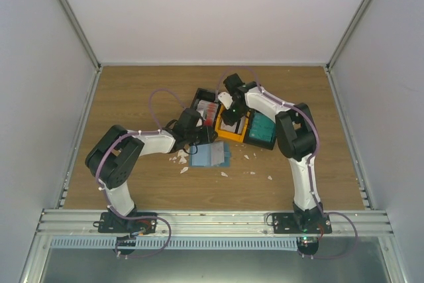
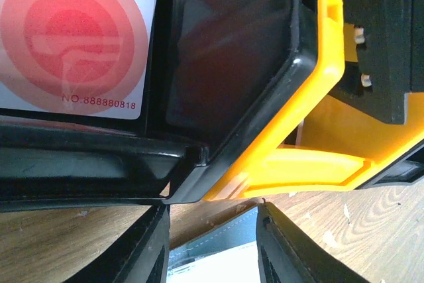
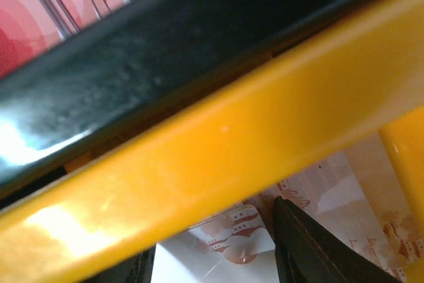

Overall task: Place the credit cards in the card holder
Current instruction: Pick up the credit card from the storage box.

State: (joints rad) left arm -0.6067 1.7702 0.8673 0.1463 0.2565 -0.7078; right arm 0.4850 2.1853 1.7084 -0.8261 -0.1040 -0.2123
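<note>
Left fingers [image 2: 142,250]: apart, a moderate gap, pointing down at the front corner of the left black bin; cannot tell whether they grip it.
Card holder [image 1: 211,156]: lying open and flat on the table [image 1: 132,97], pale blue inside up, just in front of the bins, right under the left wrist.
White scraps [image 1: 180,158]: scattered on the table left and right of the card holder.
Black bin [image 1: 199,94]: behind the card holder, tight against the orange bin's left side; holds red-and-white cards [image 2: 73,38], one marked NO.888880818.
Orange bin [image 1: 228,136]: in the middle of the three, with the right wrist lowered into it.
Right fingers [image 3: 311,250]: down in the orange bin, either side of a whitish card [image 3: 232,250] with a pale printed pattern; cannot tell whether they grip it or only flank it.
Second black bin [image 1: 255,144]: touching the orange bin's right side; teal cards [image 1: 263,127] stacked inside.
</note>
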